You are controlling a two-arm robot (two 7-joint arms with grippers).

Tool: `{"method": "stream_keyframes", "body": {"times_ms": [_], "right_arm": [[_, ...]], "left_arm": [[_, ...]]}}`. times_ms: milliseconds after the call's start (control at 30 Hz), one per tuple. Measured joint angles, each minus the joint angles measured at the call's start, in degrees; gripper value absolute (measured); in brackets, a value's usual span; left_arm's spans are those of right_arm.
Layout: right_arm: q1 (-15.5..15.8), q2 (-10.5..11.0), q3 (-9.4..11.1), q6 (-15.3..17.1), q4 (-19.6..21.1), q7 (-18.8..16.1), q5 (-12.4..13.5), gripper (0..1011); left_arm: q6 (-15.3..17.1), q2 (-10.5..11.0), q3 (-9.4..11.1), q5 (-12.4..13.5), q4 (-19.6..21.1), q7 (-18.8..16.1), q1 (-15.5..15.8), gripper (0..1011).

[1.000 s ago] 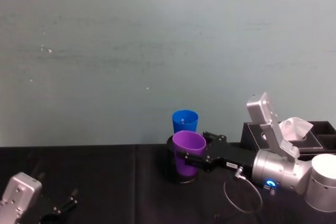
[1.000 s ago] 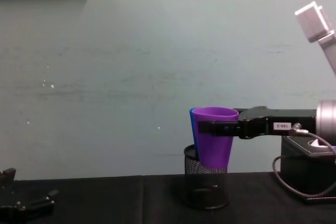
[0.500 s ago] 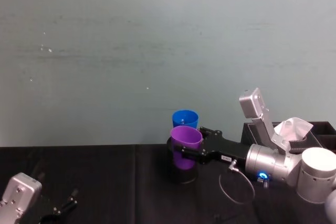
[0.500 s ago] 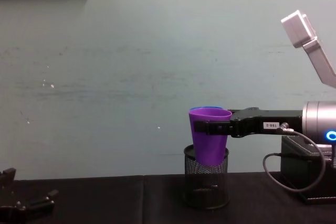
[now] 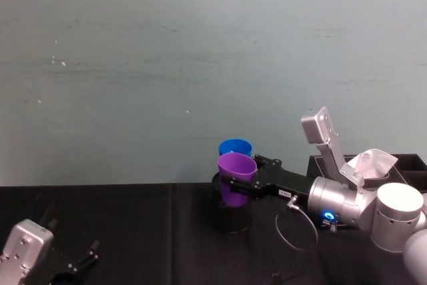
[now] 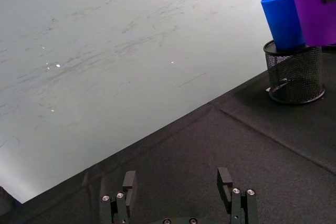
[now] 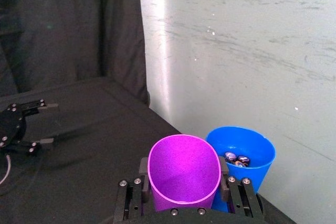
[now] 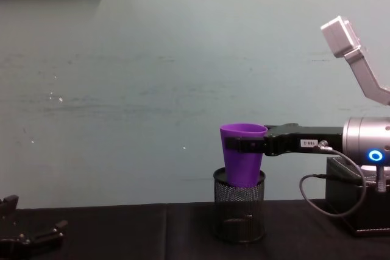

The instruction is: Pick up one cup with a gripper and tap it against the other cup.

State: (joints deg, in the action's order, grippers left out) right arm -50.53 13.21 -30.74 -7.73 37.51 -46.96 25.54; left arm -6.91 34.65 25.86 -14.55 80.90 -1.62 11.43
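The purple cup (image 5: pixel 237 175) (image 8: pixel 242 153) is held upright in front of the black wire-mesh pen holder (image 8: pixel 239 212), with my right gripper (image 5: pixel 235 185) (image 7: pixel 184 195) shut on its sides. Its base is just outside the holder's rim. The blue cup (image 5: pixel 235 147) (image 7: pixel 244 156) stands on top of the same holder right behind it, their walls side by side and apparently touching. Small dark items lie inside the blue cup. In the chest view the purple cup hides it. My left gripper (image 6: pixel 176 182) (image 5: pixel 77 265) is held open just above the black cloth at the near left.
A black box with white tissue (image 5: pixel 373 165) sits at the right, behind my right arm. A loose cable (image 8: pixel 323 196) loops below the right wrist. The pale wall stands just behind the cups. Black cloth (image 6: pixel 210 145) covers the table.
My right gripper has carried the purple cup back toward the wall, closer to the blue cup. The left arm has stayed put.
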Motion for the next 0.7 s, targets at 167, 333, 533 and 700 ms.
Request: {"method": "stream_keyframes", "body": {"times_ms": [167, 333, 533, 700], "right_arm": [[-1.0, -1.1, 0.9, -0.9, -2.2, 0.0, -0.4, 726], [-2.1, -2.0, 1.4, -1.6, -4.4, -0.4, -0.9, 726], [-4.1, -3.3, 2.1, -2.7, -8.0, -1.0, -1.7, 726], [-5.1, -3.9, 2.6, -3.1, -9.6, -1.3, -2.2, 726]], "left_arm": [[0.0, 0.0, 0.0, 0.0, 0.0, 0.0, 0.0, 1000], [0.0, 0.0, 0.0, 0.0, 0.0, 0.0, 0.0, 1000], [0.0, 0.0, 0.0, 0.0, 0.0, 0.0, 0.0, 1000], [0.0, 0.0, 0.0, 0.0, 0.0, 0.0, 0.0, 1000]]}}
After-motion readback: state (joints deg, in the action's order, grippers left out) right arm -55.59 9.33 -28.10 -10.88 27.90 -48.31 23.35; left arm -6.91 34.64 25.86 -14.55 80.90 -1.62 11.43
